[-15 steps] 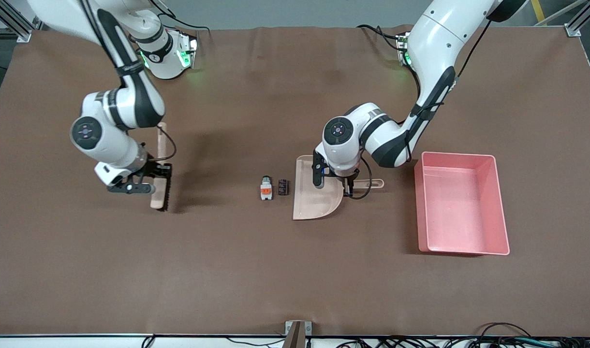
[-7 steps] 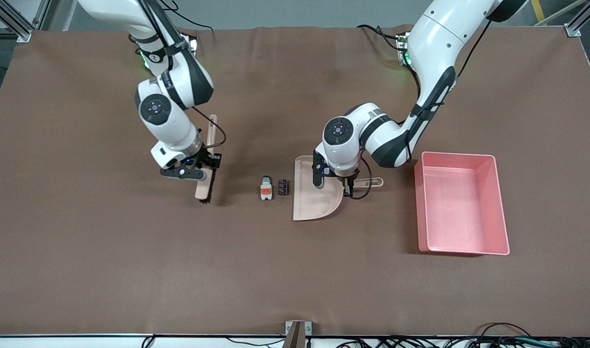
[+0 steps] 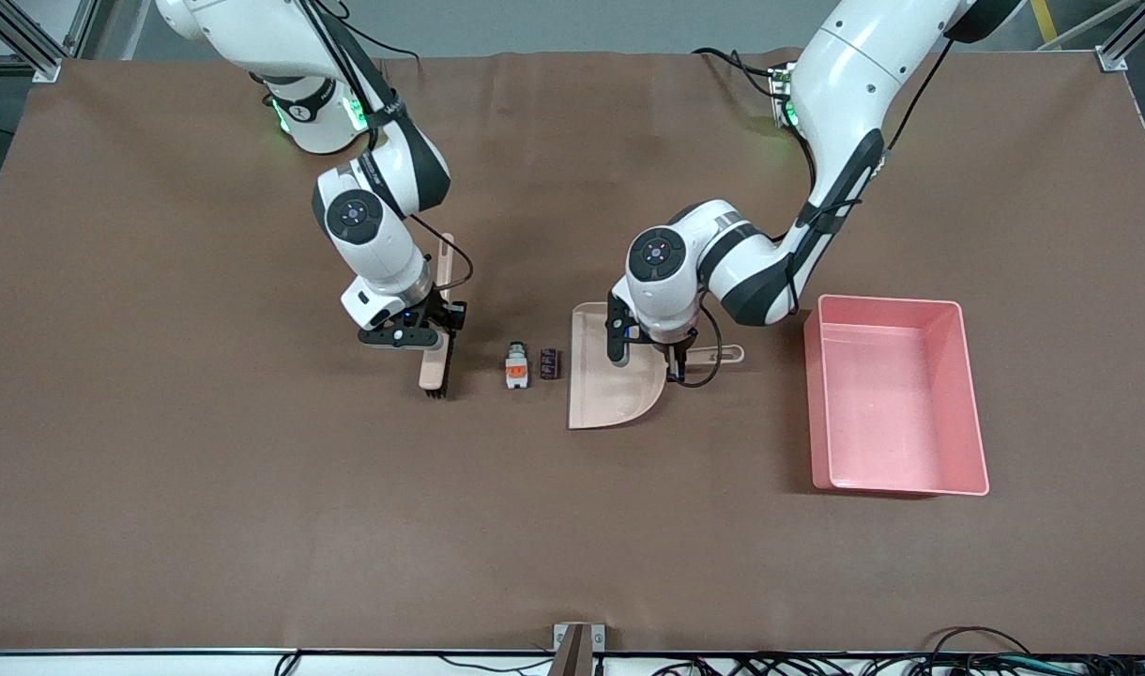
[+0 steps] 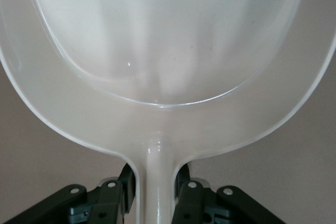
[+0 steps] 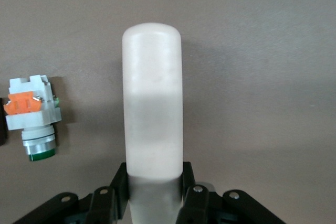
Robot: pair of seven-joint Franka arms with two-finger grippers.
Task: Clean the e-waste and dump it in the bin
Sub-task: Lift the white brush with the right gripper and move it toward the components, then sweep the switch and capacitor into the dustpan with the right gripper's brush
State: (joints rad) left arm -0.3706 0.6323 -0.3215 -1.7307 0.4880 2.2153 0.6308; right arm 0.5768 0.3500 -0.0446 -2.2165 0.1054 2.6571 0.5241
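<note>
The e-waste lies mid-table: a white part with an orange band [image 3: 516,366] [image 5: 31,116] and a dark block [image 3: 550,363] beside it. The beige dustpan [image 3: 615,376] [image 4: 168,51] sits flat, its open edge next to the dark block. My left gripper [image 3: 678,361] [image 4: 156,192] is shut on the dustpan's handle [image 3: 723,355]. My right gripper [image 3: 422,330] [image 5: 154,182] is shut on a brush [image 3: 435,366] [image 5: 152,103], bristles down, just on the right arm's side of the white part. The pink bin [image 3: 896,404] stands toward the left arm's end.
The brown mat [image 3: 572,526] covers the whole table. A small metal bracket [image 3: 577,648] sits at the table edge nearest the front camera, with cables along that edge.
My right arm has carried the brush from the right arm's end of the table to just beside the white part. The left arm and dustpan have stayed put.
</note>
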